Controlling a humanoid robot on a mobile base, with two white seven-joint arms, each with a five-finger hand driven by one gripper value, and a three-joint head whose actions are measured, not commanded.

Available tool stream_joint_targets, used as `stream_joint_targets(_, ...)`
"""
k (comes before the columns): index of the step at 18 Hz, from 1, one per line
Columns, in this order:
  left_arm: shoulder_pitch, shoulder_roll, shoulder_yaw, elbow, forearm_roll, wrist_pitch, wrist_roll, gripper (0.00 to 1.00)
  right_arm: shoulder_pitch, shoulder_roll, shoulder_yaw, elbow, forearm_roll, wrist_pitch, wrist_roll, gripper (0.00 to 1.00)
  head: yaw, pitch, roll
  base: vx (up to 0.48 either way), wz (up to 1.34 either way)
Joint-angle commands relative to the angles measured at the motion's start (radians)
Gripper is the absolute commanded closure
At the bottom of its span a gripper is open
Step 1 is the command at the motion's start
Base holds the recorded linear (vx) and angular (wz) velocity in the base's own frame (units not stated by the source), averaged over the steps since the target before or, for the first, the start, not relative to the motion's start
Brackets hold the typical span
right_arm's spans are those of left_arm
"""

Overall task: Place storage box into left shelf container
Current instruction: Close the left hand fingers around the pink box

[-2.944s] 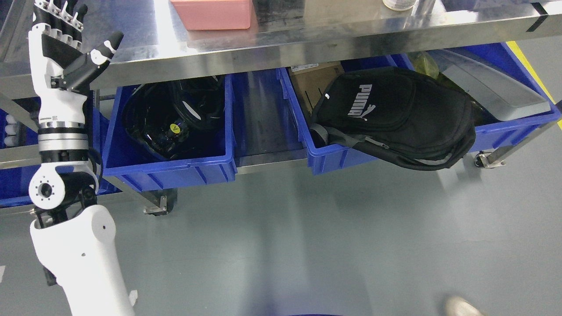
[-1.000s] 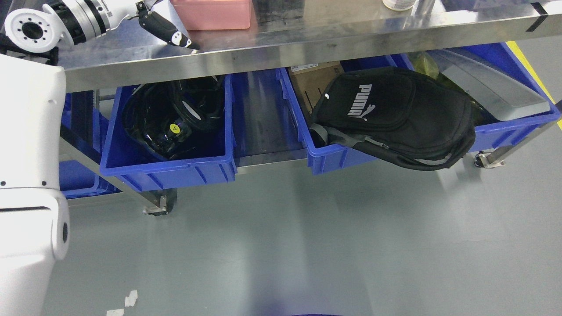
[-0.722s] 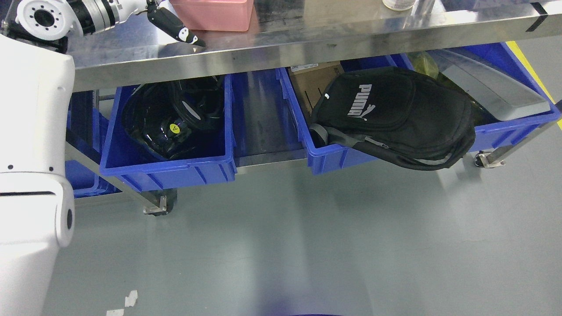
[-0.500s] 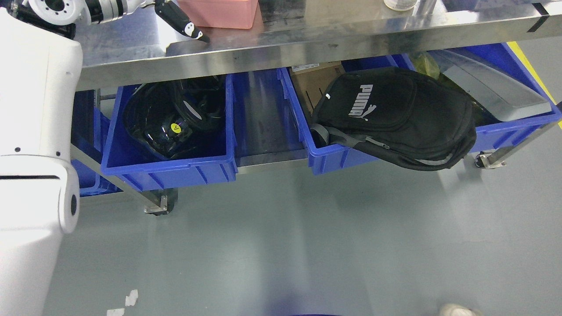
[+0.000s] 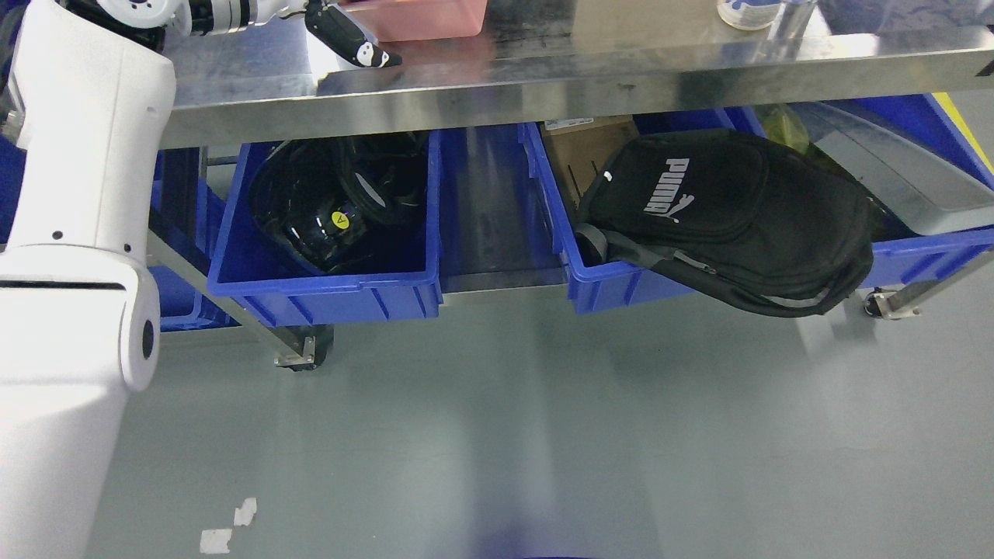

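One stainless-steel table (image 5: pixel 590 70) spans the top of the view, with a lower shelf carrying the bins. One white robot arm (image 5: pixel 78 233), the left, enters at the lower left and reaches up to eleven o'clock; the right arm is out of view. Blue plastic bins: at least three are visible, namely the left shelf container (image 5: pixel 326 291) holding black coiled gear, a middle bin (image 5: pixel 621 283) under one black fabric backpack (image 5: pixel 738 210), and another (image 5: pixel 932 248) at three o'clock. One pink rectangular storage box (image 5: pixel 423 17) rests on the tabletop at twelve o'clock, cut by the frame edge. The left hand (image 5: pixel 342 35) lies just beside the box, at its nine o'clock; only a black thumb is visible, so its opening cannot be judged. The box's long axis appears to run along the table edge. The container sits at six o'clock from the box.
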Motion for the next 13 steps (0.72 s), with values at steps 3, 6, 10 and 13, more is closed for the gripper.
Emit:
stream_joint_targets(3, -0.002, -0.031, 0.120, 0.082, 0.000, -0.120, -0.036, 0.94, -0.005, -0.017, 0.000, -0.017, -0.021, 0.000, -0.001, 0.00, 0.0000, 0.000, 0.000, 0.019, 0.19)
stream_joint_targets(6, 0.002, -0.037, 0.263, 0.082, 0.038, -0.137, -0.035, 1.00, -0.003, -0.017, 0.000, -0.017, -0.021, -0.001, -0.001, 0.00, 0.0000, 0.000, 0.000, 0.025, 0.04)
stream_joint_targets(10, 0.027, -0.074, 0.392, 0.080, 0.279, -0.137, -0.035, 1.00, -0.005, -0.017, 0.000, -0.017, -0.021, 0.000, -0.001, 0.00, 0.0000, 0.000, 0.000, 0.001, 0.02)
stream_joint_targets(13, 0.063, -0.098, 0.394, 0.073, 0.483, -0.137, -0.036, 1.00, -0.003, -0.017, 0.000, -0.017, -0.021, 0.000, -0.001, 0.00, 0.0000, 0.000, 0.000, 0.000, -0.01)
